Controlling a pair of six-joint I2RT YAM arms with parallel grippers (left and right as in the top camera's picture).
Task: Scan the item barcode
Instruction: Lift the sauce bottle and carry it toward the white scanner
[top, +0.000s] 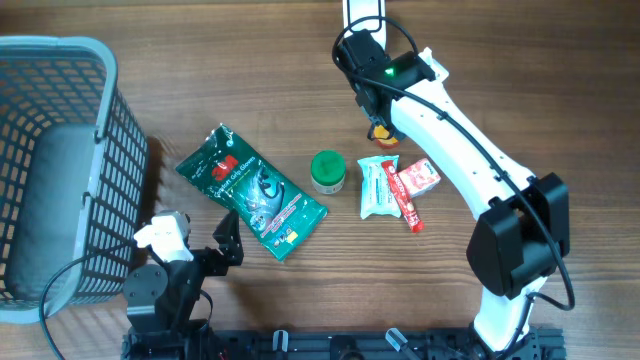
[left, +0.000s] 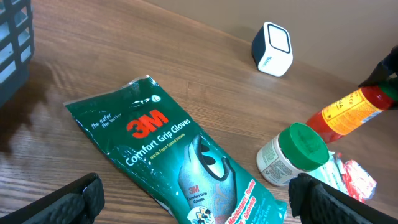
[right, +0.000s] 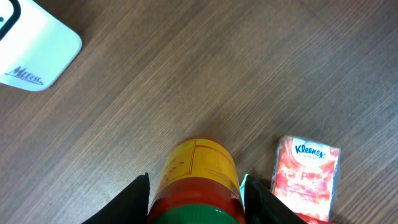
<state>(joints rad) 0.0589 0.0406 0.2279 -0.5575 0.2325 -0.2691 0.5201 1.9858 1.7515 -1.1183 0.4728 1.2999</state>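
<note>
A sauce bottle (right: 198, 168) with a yellow label, red neck and green cap is held at its cap end, my right gripper (right: 194, 194) shut on it. In the left wrist view the bottle (left: 347, 112) slants down to the left, behind a jar. From overhead only a bit of the bottle (top: 381, 131) shows under the right arm. No barcode shows on it. The white and navy scanner (left: 272, 48) stands at the back of the table, and its white corner (right: 31, 50) lies ahead of the bottle to the left. My left gripper (left: 199, 208) is open above a green glove pack (left: 180, 155).
A grey basket (top: 60, 170) fills the left side. Mid-table lie the glove pack (top: 252, 190), a green-lidded white jar (top: 327, 171), a teal wipes pack (top: 377, 187), a red stick pack (top: 405, 200) and a red Kleenex pack (top: 418, 178).
</note>
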